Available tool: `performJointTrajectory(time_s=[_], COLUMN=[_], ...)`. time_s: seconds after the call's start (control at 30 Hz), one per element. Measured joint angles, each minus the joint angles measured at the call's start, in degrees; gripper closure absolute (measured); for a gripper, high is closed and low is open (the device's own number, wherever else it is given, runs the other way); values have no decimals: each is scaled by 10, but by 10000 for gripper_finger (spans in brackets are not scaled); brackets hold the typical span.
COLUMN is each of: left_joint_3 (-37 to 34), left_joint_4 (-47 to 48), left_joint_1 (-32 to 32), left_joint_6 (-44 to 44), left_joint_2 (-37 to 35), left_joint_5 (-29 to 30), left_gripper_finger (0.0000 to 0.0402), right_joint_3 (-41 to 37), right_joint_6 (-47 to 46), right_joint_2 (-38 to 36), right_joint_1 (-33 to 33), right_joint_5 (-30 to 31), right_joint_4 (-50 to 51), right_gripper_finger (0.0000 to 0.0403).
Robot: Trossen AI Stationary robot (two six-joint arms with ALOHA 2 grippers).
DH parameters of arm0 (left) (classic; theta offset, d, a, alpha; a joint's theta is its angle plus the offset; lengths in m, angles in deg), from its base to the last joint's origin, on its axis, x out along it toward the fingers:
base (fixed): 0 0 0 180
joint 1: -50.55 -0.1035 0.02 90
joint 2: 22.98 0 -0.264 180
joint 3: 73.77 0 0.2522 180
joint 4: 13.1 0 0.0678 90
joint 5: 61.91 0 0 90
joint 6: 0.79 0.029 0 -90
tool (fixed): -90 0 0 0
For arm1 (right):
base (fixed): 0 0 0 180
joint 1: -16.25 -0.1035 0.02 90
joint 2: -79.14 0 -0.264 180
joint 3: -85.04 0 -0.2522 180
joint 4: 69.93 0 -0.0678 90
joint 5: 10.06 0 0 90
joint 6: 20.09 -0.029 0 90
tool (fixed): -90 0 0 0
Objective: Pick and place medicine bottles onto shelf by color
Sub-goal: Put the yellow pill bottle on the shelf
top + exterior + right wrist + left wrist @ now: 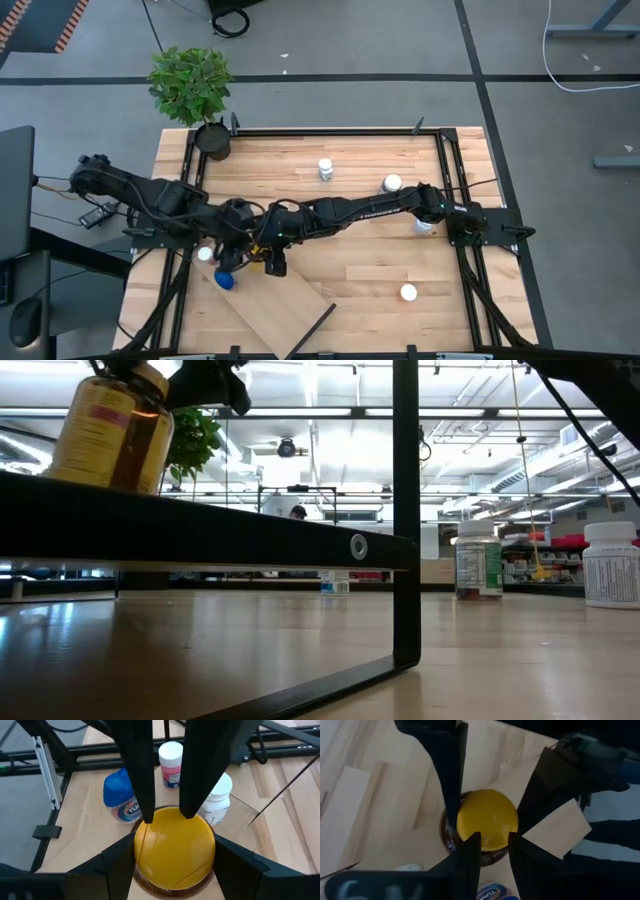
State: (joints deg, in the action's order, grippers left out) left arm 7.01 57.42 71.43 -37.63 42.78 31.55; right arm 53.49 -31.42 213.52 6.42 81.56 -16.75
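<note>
Amber yellow-capped bottle (174, 849) stands on the shelf (275, 318) at table's 7 o'clock, both pincers at it: right pincer (172, 855) clamps its sides, left pincer (490, 827) is part open at the cap's edge; placing step, next calls for right letting go and both lifting clear.

Amber bottle (112, 428) top cut off; label unreadable.
</note>
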Motion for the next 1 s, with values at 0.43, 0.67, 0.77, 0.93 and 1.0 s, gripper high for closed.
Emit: performJointTrajectory(time_s=[0.43,0.67,0.77,0.93,1.0], left_joint_3=[0,0,0,0,0], left_joint_4=[3,17,33,37,37], left_joint_1=[0,0,0,0,0], left_joint_6=[2,1,2,5,5], left_joint_2=[5,5,6,6,6], left_joint_5=[4,5,4,4,4], left_gripper_finger=[312,311,314,319,318], right_joint_3=[0,0,0,0,0], right_joint_6=[-7,-6,-6,-4,-4], right_joint_2=[0,0,0,0,0], right_joint_1=[-1,-1,-1,-1,-1], right_joint_5=[0,0,0,0,0], right_joint_4=[-2,-5,-7,-6,-6], right_gripper_finger=[159,159,159,159,159])
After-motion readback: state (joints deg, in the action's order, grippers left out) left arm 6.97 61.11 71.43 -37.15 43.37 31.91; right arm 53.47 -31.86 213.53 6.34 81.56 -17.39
